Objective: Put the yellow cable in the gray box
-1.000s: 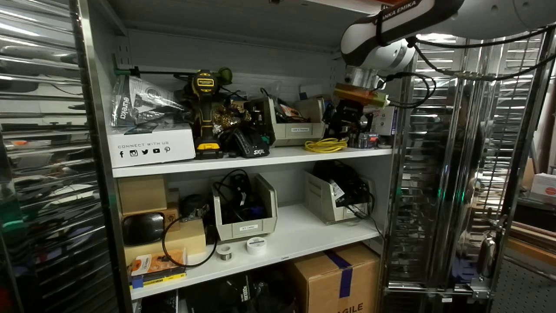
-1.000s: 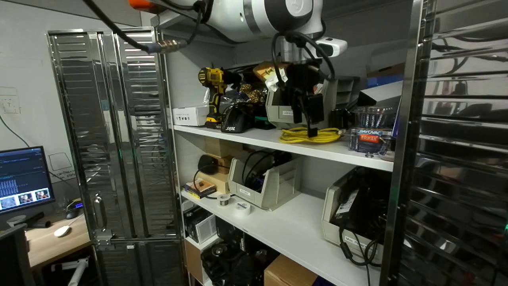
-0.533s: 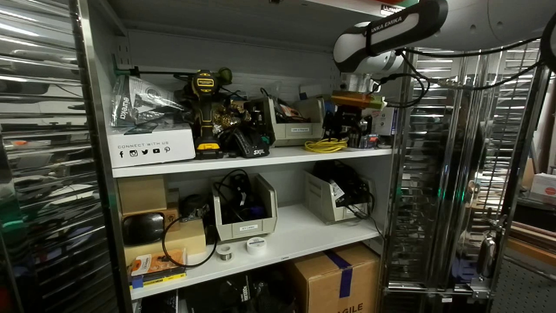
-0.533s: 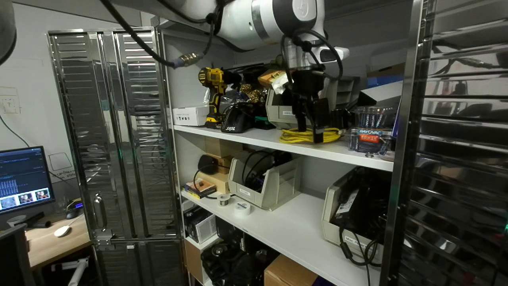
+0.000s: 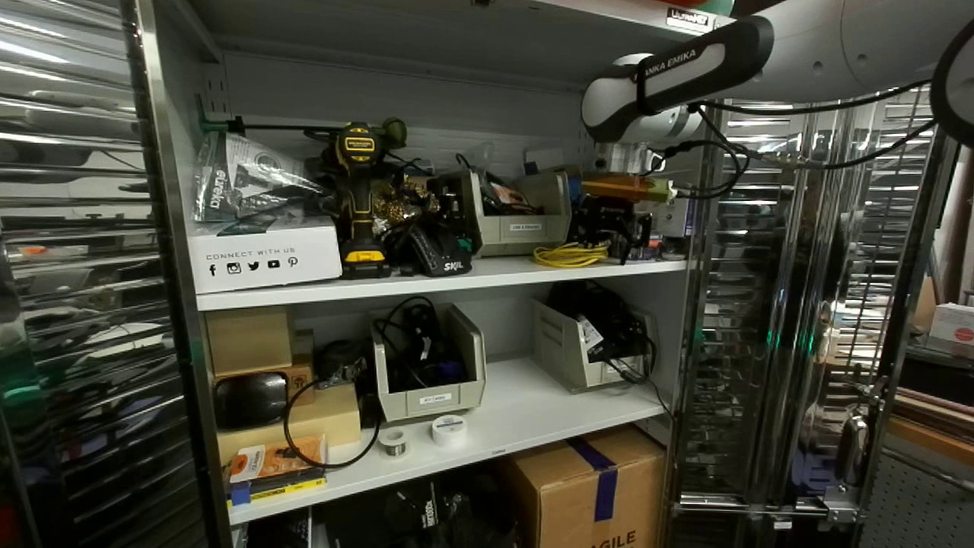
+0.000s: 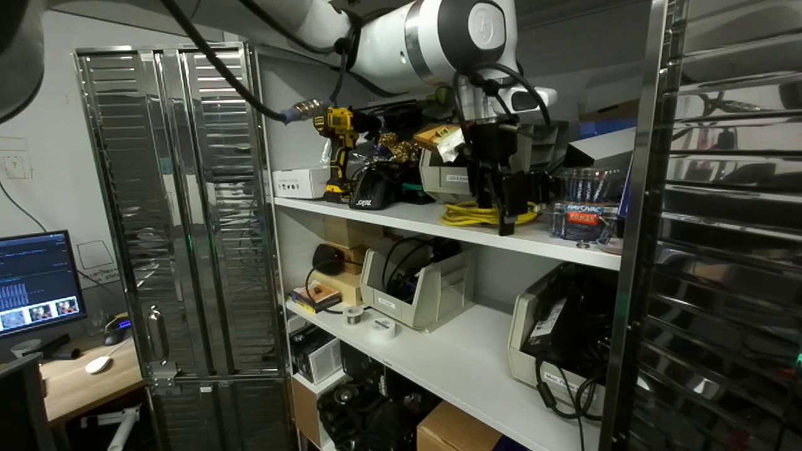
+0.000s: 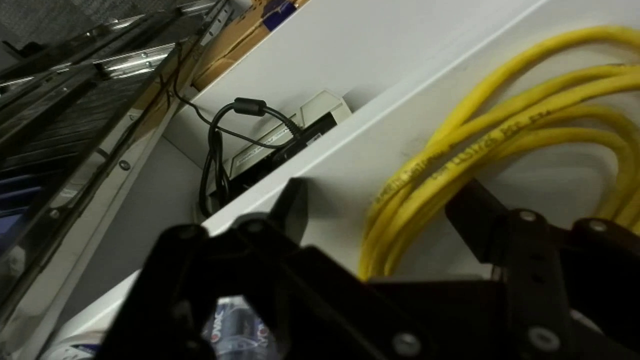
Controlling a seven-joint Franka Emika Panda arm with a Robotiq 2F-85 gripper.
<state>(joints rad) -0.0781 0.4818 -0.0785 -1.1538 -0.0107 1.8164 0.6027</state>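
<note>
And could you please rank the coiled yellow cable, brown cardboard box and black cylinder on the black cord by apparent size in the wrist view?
1. Coiled yellow cable, nearest
2. Brown cardboard box, partly visible
3. Black cylinder

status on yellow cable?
Pincer open, yellow cable strands showing between its jaws in wrist view. Cable coiled on shelf, not yet lifted. Rayovac pack close by, possible bump risk.
</note>
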